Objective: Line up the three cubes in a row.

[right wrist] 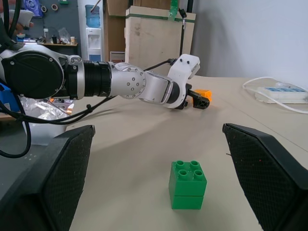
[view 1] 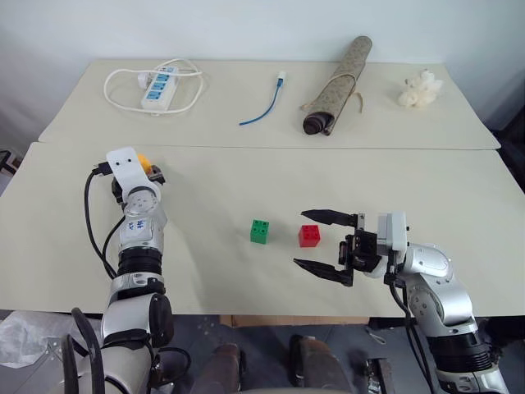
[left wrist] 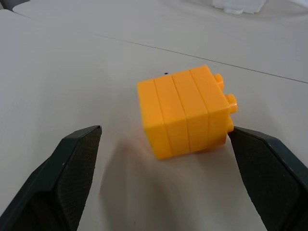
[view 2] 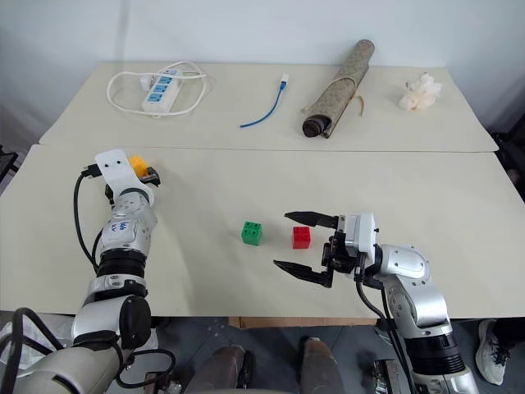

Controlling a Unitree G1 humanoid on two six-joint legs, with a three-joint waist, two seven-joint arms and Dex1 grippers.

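Left wrist view puts the orange-yellow cube (left wrist: 185, 112) between the spread fingers (left wrist: 72, 168) of the left end effector (left wrist: 166, 159), lying on its side on the tabletop (left wrist: 72, 72) with its studs pointing sideways; one finger tip sits just beside the cube's studded side, the other stands apart from it. From the head views, that left end effector (view 1: 150, 171) is reached out over the left part of the tabletop, its forearm stretched forward, and the cube peeks out beyond the white wrist housing. The right end effector (view 1: 312, 241) is turned across the robot's front, pointing toward its left, its two black fingers wide apart and holding nothing. The red cube (view 1: 310, 235) stands near these fingertips, about level with the gap between them, and the green cube (view 1: 260, 231) stands close to the left of the red one, apart from it. Both sit upright, studs up, each built of stacked layers.
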